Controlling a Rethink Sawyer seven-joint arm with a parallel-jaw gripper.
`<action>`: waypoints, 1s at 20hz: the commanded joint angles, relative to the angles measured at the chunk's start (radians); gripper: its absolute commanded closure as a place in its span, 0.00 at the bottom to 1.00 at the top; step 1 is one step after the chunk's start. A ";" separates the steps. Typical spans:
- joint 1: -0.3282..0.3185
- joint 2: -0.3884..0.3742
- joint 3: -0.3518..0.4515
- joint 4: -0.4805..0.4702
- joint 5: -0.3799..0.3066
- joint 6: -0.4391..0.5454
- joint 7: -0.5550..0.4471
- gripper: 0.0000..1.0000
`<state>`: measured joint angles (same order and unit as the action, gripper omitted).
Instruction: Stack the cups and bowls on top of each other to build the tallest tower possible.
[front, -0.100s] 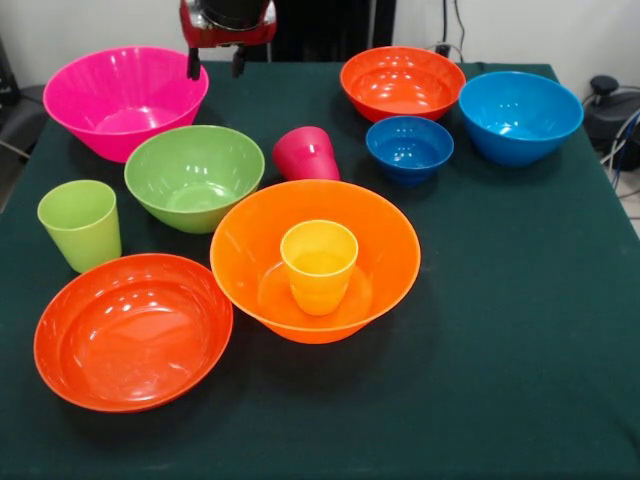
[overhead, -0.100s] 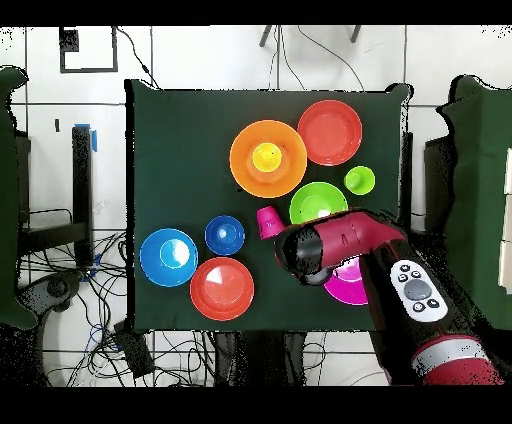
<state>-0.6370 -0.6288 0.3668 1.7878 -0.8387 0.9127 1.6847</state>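
Pink cup (front, -0.100s: 306, 153): upside down, it seems, just toward the camera from the claw (front, -0.100s: 216, 66), slightly right.
Claw: prongs apart, empty, hanging beside the pink bowl (front, -0.100s: 125, 100).

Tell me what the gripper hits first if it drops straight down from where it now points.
Probably the big pink bowl: the gripper hangs open by its right rim in the front view. Depth is unclear, so it might instead reach bare table cloth just beside it.
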 joint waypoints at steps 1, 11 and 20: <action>0.013 0.074 -0.004 -0.074 -0.023 -0.023 -0.034 0.00; 0.018 0.115 -0.013 -0.129 -0.059 -0.053 -0.028 0.00; 0.027 0.104 -0.014 -0.138 -0.053 -0.044 -0.028 0.00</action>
<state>-0.6338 -0.5582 0.3644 1.7360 -0.8385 0.9128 1.6847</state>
